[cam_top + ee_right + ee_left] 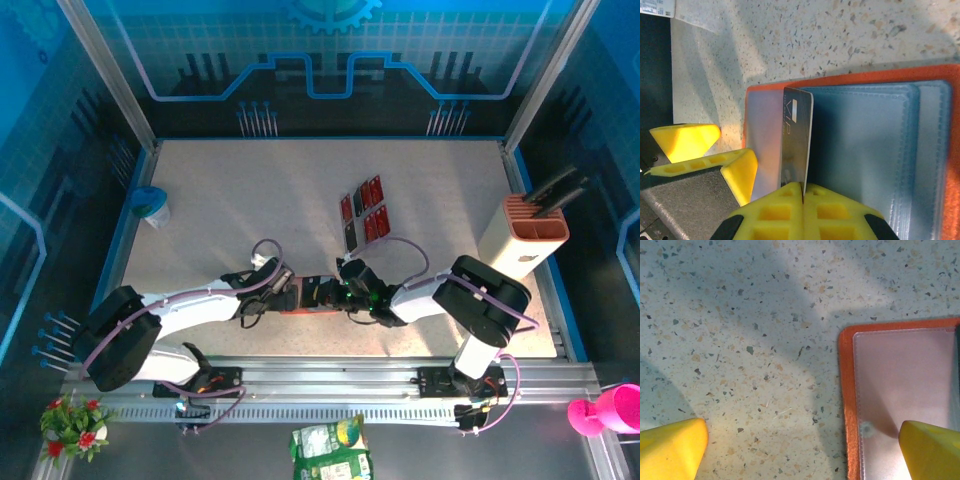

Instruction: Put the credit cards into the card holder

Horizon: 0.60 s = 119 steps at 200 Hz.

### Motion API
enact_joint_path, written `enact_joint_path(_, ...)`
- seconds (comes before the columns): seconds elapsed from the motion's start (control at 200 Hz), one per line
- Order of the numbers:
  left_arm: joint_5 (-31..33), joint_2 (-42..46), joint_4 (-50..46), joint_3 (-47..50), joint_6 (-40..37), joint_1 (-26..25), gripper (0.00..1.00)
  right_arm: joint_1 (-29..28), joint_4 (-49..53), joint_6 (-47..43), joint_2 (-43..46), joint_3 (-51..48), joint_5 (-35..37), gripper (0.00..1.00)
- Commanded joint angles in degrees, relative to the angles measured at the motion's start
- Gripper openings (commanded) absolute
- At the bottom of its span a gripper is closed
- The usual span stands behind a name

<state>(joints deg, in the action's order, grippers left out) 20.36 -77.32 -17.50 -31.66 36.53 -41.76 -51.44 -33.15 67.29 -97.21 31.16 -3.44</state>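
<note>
The card holder (865,150) lies open on the table, orange-rimmed with grey-blue pockets and a clear window (900,380). My right gripper (803,187) is shut on a dark credit card (797,135), held on edge over the holder between the window and the pockets. My left gripper (802,450) is open and straddles the holder's left rim (846,390), one yellow finger (932,450) over the window, the other (670,450) over bare table. From above, both grippers (290,297) (338,292) meet at the holder (305,309). Several red and black credit cards (365,210) lie farther back.
A salmon-and-white box with black tools (525,235) stands at the right edge. A white and blue cup (152,205) sits at the left edge. The table is walled by blue panels.
</note>
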Motion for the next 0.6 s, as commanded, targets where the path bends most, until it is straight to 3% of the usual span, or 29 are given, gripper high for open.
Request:
enact_joint_path(0.0,0.86,-0.64,0.36,0.90,-0.03,-0.29,0.99,-1.12,9.81,-1.01,0.43,-0.11,1.05,0.00)
enact_joint_path(0.59,0.87,-1.12,0.49,0.81,-0.01,-0.22,0.99,-0.95,13.75,-2.29,1.54,1.10,0.37,0.00)
